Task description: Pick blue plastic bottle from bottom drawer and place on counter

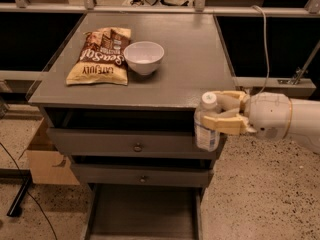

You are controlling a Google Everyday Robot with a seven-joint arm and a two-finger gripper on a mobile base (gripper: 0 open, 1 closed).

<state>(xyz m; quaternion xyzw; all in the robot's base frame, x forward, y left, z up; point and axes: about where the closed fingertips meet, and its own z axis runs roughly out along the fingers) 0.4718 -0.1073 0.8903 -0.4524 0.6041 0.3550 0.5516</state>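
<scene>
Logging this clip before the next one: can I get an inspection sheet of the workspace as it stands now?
Surface: counter, flat grey, carrying two items on its left half.
Job's things: blue plastic bottle upright, held off the cabinet's front right corner, not yet on the counter; bottom drawer pulled open.
Clutter: chip bag lying flat; white bowl upright beside it.
Grippers: hand shut on the bottle, reaching in from the right just above the counter edge.
Cables: one cable hanging right of the cabinet; black cable on the floor, left.
Surroundings: cardboard box left of the cabinet; speckled floor.
</scene>
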